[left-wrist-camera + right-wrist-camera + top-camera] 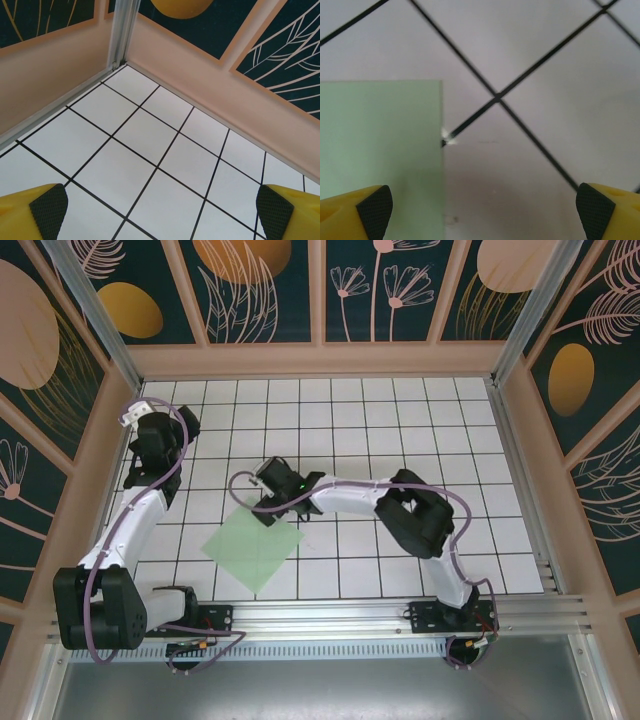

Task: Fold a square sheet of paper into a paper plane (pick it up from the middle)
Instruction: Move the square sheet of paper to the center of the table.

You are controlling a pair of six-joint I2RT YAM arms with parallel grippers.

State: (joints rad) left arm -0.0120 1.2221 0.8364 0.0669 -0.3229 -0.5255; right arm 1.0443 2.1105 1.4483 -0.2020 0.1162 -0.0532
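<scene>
The square sheet of paper [253,552] is pale mint green and lies flat on the white grid table, turned like a diamond, left of centre near the front. My right gripper [263,502] reaches across to the sheet's far corner and hovers low, open. In the right wrist view the paper [380,145] takes up the left side; one fingertip [372,207] is over it and the other [594,210] over bare tile, with nothing between them. My left gripper [142,430] stands at the back left, far from the sheet. It is open [161,215] over bare tiles.
Peach wooden walls [320,360] with dark floral panels close in the table on three sides. A metal post [120,35] stands in the back left corner, close ahead of the left gripper. An aluminium rail [400,615] runs along the front edge.
</scene>
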